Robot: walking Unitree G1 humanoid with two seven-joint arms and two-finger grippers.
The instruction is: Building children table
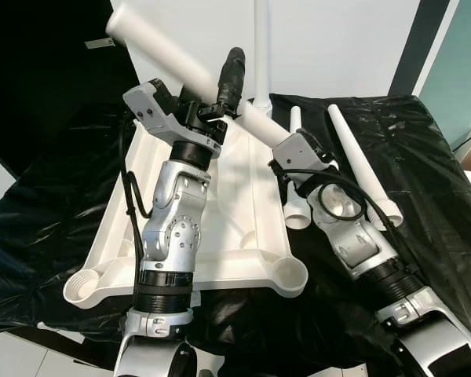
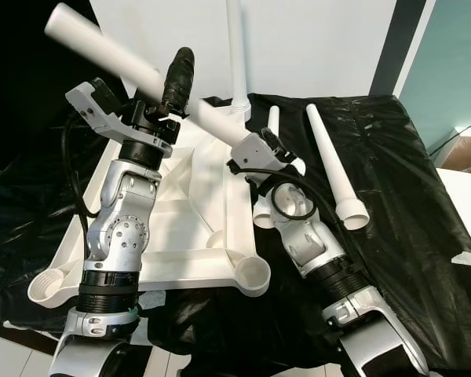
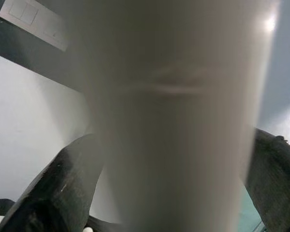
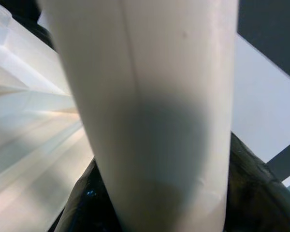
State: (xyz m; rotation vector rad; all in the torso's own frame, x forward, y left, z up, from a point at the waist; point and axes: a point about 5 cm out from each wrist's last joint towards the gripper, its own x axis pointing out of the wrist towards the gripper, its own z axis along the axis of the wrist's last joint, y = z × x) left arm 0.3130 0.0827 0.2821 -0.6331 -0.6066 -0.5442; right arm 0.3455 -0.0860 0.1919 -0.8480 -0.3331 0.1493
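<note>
Both hands hold one long white plastic table leg [image 1: 173, 59], which lies slanted in the air above the white plastic children's table top [image 1: 243, 196]; this top lies upside down on a surface covered with black plastic sheet [image 1: 424, 157]. The left hand [image 1: 212, 98] is closed around the middle of the leg, and the right hand [image 1: 286, 145] is closed around its lower, thicker end, near the far right corner of the table top, where another leg [image 1: 261, 47] already stands upright in its socket. I think the main risk is that the two hands pull in different directions, so the leg twists or slips, or hits the upright leg. Two loose white legs [image 1: 361, 169] lie just beside the right edge of the table top. The near corner sockets [image 1: 289, 275] are open, with more room there.
</note>
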